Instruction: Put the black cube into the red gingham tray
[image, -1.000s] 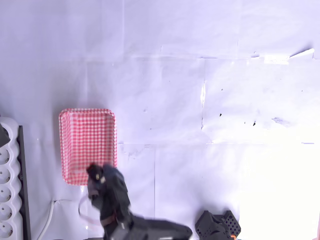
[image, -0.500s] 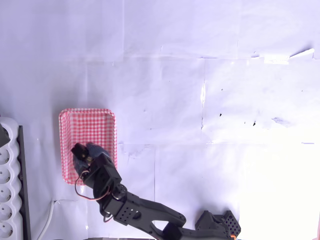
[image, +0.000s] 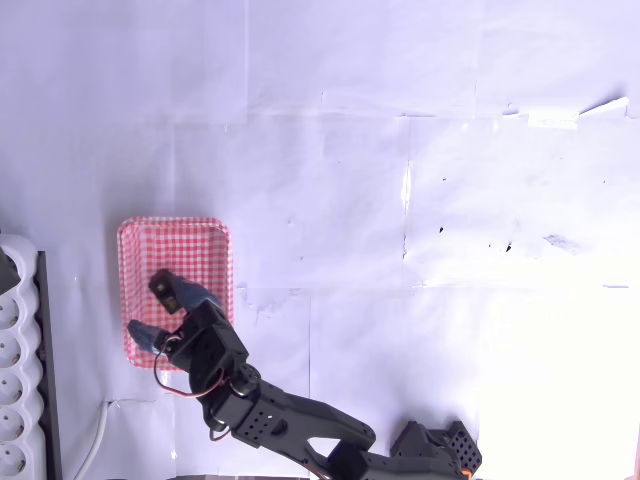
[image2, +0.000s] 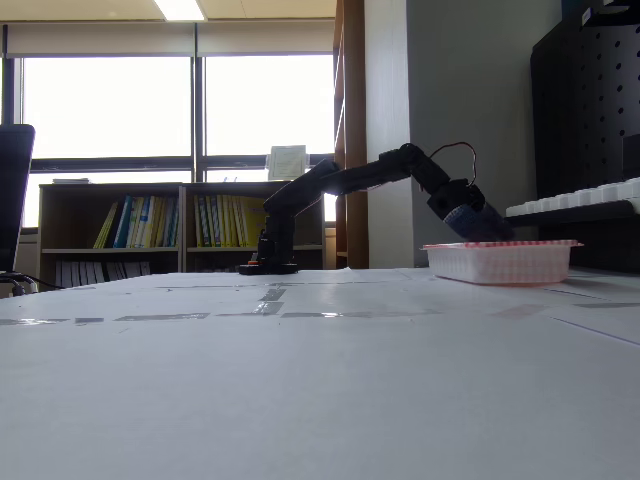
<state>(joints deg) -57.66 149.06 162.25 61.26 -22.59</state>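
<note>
Sitting on the white table (image: 400, 150), the red gingham tray (image: 140, 245) is at the left in the overhead view. The hand (image: 165, 310) hangs over it, spread wide now. A moment ago it was pinching. The black cube (image: 163, 287) lies inside the tray. It looks small, light and stiff, easy to pinch by its flat sides.

Red-and-white gingham tray (image: 176, 260), matte black cube (image: 163, 287), black arm (image2: 340, 182) with bluish gripper (image: 165, 312), white paper-covered table (image: 400, 200), white power strip (image: 15, 370).
</note>
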